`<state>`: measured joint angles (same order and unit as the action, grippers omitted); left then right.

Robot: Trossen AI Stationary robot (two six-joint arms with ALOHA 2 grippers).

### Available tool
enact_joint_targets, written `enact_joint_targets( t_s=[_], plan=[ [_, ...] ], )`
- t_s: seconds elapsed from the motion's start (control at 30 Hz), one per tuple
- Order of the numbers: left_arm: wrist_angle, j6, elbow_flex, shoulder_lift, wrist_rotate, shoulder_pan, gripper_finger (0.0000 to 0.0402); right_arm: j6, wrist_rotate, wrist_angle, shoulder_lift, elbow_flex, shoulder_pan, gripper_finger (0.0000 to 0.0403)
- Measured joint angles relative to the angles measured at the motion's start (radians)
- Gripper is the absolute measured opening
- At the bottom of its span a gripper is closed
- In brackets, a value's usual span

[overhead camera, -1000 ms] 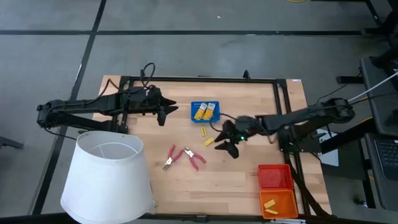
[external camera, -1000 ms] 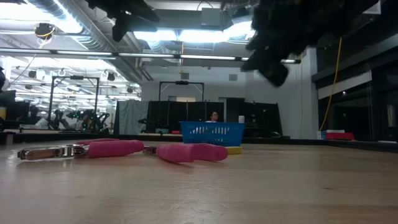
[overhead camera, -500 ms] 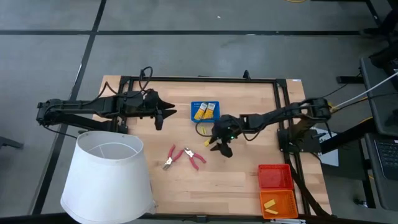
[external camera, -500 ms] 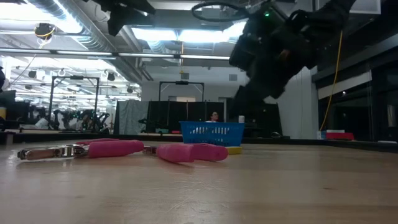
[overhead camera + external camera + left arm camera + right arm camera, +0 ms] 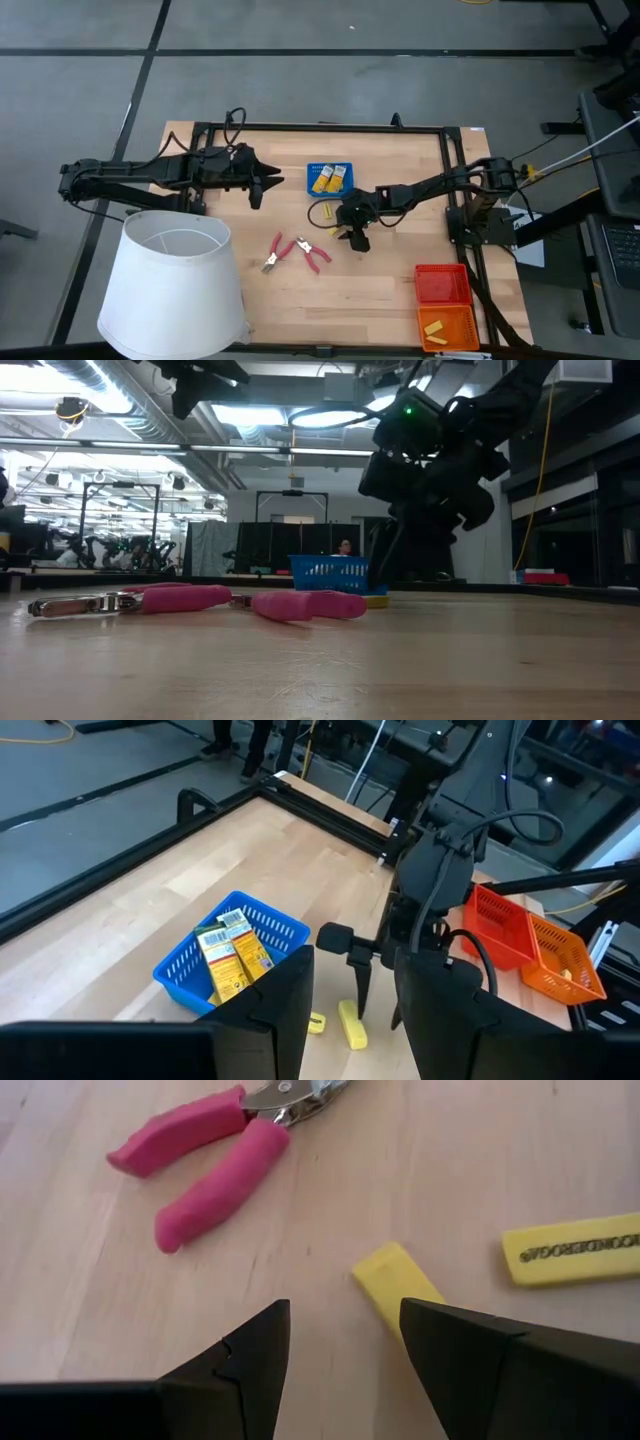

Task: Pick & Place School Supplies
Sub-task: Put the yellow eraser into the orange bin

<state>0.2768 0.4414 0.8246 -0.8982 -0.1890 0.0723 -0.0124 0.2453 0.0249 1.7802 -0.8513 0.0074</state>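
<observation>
The right pincer (image 5: pixel 352 237) hangs low over the tabletop (image 5: pixel 400 290), fingers spread and empty, astride a small yellow block (image 5: pixel 397 1284) near the red-handled pliers (image 5: pixel 205 1155). The left pincer (image 5: pixel 268 184) waits released beside the blue basket (image 5: pixel 330 179) holding yellow packs (image 5: pixel 230 957).

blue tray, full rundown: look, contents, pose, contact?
The blue tray is a small rectangular basket of blue plastic with slotted walls, visible in the left wrist view. It sits flat and upright on the wooden table, toward the far middle. Two flat yellow packs with printed labels lie inside, side by side, leaning on the walls. Nothing else touches it: two small yellow blocks lie on the table just outside, and neither gripper is in contact.
</observation>
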Motion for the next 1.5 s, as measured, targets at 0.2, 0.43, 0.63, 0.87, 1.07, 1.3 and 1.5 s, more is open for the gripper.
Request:
enact_joint_targets(
  t_s=[0.2,0.43,0.63,0.87,1.07,1.3,1.5],
  plan=[
    [0.004,0.002,0.0,0.0,0.004,0.0,0.0139,-0.004,-0.028,-0.002,-0.003,0.0,0.0,0.0196],
    [0.005,0.002,0.0,0.0,0.004,0.0,0.0139,-0.01,-0.055,0.002,-0.003,0.0,-0.004,0.0196],
    [0.005,0.002,0.0,0.0,0.004,0.0,0.0139,-0.007,-0.055,0.002,-0.002,0.0,-0.004,0.0196],
    [0.005,0.002,0.0,0.0,0.004,0.0,0.0139,-0.016,-0.074,0.001,-0.001,0.0,-0.004,0.0196],
    [0.005,0.002,0.0,0.0,0.007,0.0,0.0139,-0.019,-0.073,0.007,0.023,-0.001,-0.004,0.0196],
    [0.004,0.009,0.0,0.0,0.009,-0.008,0.0139,-0.012,-0.078,0.038,0.047,-0.004,-0.006,0.0196],
    [0.005,0.017,0.0,0.0,0.002,-0.025,0.0139,-0.002,-0.077,0.045,0.048,-0.003,-0.012,0.0196]
  ],
)
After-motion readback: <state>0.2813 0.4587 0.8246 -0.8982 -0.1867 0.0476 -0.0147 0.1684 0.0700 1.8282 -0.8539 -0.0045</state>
